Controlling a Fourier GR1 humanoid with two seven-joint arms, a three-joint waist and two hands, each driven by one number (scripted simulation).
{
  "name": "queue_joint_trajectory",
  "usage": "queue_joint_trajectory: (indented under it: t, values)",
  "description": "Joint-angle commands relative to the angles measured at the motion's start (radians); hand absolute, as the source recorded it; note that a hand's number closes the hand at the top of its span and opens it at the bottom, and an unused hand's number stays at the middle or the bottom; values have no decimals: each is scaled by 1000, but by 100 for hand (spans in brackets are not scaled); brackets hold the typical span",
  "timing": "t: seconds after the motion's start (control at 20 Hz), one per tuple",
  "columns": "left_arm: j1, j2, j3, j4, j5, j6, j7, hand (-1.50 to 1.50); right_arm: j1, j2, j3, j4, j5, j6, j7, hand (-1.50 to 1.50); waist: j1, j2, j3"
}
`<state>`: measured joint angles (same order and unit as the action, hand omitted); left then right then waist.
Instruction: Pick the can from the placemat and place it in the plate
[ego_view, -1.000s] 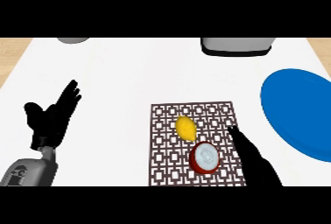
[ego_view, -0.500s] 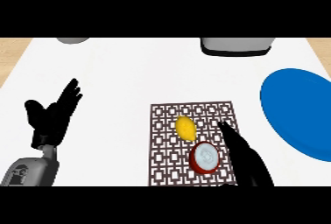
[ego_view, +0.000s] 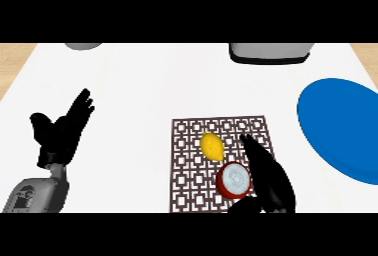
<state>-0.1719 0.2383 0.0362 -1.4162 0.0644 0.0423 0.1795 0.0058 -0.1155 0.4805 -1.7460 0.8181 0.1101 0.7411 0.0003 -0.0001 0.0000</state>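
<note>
In the head view, a white surface (ego_view: 148, 80) is seen from above. A placemat (ego_view: 192, 170) with a dark lattice pattern is laid in the middle of it, toward the lower edge. On the placemat a can (ego_view: 235, 180) is found, with a red body and a pale round top; it is placed near the lower right part of the mat. A yellow lemon (ego_view: 212, 146) is lying just beside it, up and to the left, and the two look apart.

The right hand (ego_view: 267, 175) is brought in from the lower edge, directly at the right side of the can. Its fingers are stretched out straight along the can, pointing up the view, and they are not closed around it. Whether the can is touched by the hand cannot be told. The can is not lifted.

A blue plate (ego_view: 336, 125) is set at the right edge, well apart from the can.

The left hand (ego_view: 59, 132) is shown at the left side, relaxed with fingers up.

A grey container (ego_view: 269, 51) and a grey object (ego_view: 83, 45) are seen at the top edge.
</note>
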Motion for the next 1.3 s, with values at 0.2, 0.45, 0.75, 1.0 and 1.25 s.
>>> queue_joint_trajectory:
  t: [0.2,0.45,0.75,1.0,1.25]
  values:
    - [-29,7,35,34,-4,-24,1,0,-52,70,77,81,3,110,7,150,2,1,0]
    - [34,19,63,-29,8,-62,-10,0,-66,67,27,156,9,43,-142,150,3,0,0]
    - [-13,-3,57,32,-23,-54,-10,0,-36,39,46,105,5,44,-206,150,-2,0,0]
    - [-30,-14,55,4,-12,-39,17,0,-4,-177,151,33,-88,187,-546,150,1,-1,2]
    - [28,-32,52,42,-35,-33,-66,0,45,-301,69,-129,38,7,-638,150,-12,-4,0]
